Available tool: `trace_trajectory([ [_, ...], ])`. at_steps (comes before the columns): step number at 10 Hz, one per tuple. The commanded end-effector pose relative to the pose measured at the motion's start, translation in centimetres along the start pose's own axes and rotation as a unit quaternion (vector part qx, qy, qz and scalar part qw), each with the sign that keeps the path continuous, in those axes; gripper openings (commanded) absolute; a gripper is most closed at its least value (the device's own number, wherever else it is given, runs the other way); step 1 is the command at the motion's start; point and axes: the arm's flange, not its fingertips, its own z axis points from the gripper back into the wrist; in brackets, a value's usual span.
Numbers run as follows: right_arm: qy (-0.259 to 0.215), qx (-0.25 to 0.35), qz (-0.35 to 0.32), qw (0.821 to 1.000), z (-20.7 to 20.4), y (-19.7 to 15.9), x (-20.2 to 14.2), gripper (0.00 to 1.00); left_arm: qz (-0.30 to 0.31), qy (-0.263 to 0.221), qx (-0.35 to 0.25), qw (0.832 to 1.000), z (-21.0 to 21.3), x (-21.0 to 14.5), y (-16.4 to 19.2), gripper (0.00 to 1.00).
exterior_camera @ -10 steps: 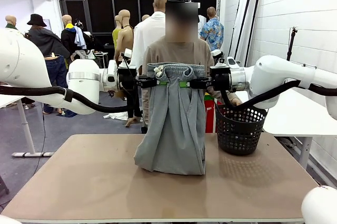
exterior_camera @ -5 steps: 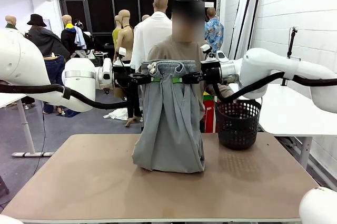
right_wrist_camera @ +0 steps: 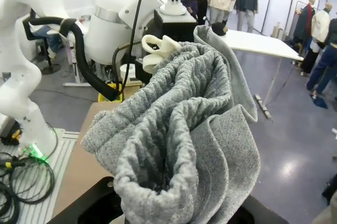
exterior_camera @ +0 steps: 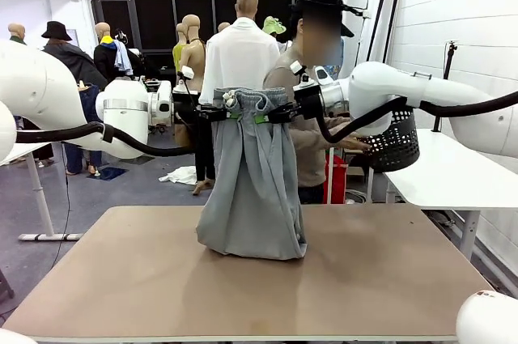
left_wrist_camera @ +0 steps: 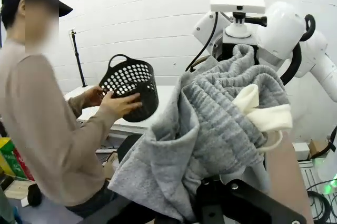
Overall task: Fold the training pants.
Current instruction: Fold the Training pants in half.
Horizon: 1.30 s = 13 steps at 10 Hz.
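Observation:
The light grey training pants [exterior_camera: 252, 190] hang by their gathered waistband above the table, with the leg ends resting in a heap on the tabletop. My left gripper [exterior_camera: 229, 114] is shut on the waistband's left end and my right gripper [exterior_camera: 268, 116] is shut on its right end, the two close together. In the left wrist view the bunched waistband [left_wrist_camera: 221, 113] and pale drawstring [left_wrist_camera: 263, 116] sit right at the fingers. In the right wrist view the ribbed waistband [right_wrist_camera: 174, 129] hides the fingers.
A person behind the table holds the black mesh basket [exterior_camera: 394, 140] up over the white side table [exterior_camera: 441, 178] at the right; the basket [left_wrist_camera: 130, 89] is also in the left wrist view. The brown table [exterior_camera: 380, 271] lies bare around the pants.
Both grippers carried the waistband a little left and closer together. The person lifted the black basket off the table and moved it right, toward the white side table.

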Motion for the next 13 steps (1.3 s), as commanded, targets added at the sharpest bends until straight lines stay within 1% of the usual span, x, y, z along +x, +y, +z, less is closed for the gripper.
trace_trajectory([
  [1, 0.032, -0.007, 0.011, 0.999, -1.1, -0.8, 0.3, 0.00, 0.005, -0.005, 0.019, 1.000, 0.9, 1.3, 1.2, 0.00],
  [2, 0.000, 0.000, 0.000, 1.000, 0.0, 0.0, 0.0, 0.00, 0.000, 0.000, 0.000, 1.000, 0.0, 0.0, 0.0, 0.00],
  [6, 0.000, 0.000, 0.000, 1.000, 0.0, 0.0, 0.0, 0.00, 0.000, 0.000, 0.000, 1.000, 0.0, 0.0, 0.0, 0.00],
  [7, 0.000, -0.004, -0.002, 1.000, -0.1, -0.7, -0.3, 0.00, 0.003, 0.001, -0.001, 1.000, -0.1, -0.4, 0.3, 0.00],
  [9, -0.014, 0.009, -0.010, 1.000, -0.8, -3.9, 0.2, 0.00, 0.018, 0.005, 0.004, 1.000, -0.2, 0.0, 4.0, 0.00],
  [11, -0.013, 0.008, -0.015, 1.000, -1.1, -5.8, 0.8, 0.00, 0.031, 0.019, 0.011, 0.999, -0.3, 1.2, 5.9, 0.00],
  [13, -0.011, 0.005, 0.002, 1.000, -1.3, -8.2, 2.0, 0.00, 0.028, 0.023, 0.022, 0.999, -0.1, 2.5, 8.1, 0.00],
])
